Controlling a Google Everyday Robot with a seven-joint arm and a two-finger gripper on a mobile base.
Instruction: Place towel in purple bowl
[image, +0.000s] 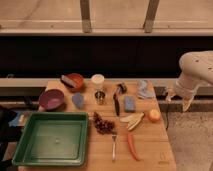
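The towel (145, 90) is a crumpled pale blue cloth at the back right of the wooden table (150, 150). The purple bowl (51, 99) sits at the table's left side, above the green tray. My gripper (177, 99) hangs off the table's right edge, to the right of the towel and apart from it. The white arm (197, 72) reaches in from the right.
A green tray (52, 137) fills the front left. An orange bowl (75, 81), white cup (98, 81), metal cup (100, 96), blue sponges (130, 103), a dark brush (116, 104), grapes (102, 124), banana (131, 120), apple (154, 115), fork (114, 146) and carrot (132, 146) crowd the table.
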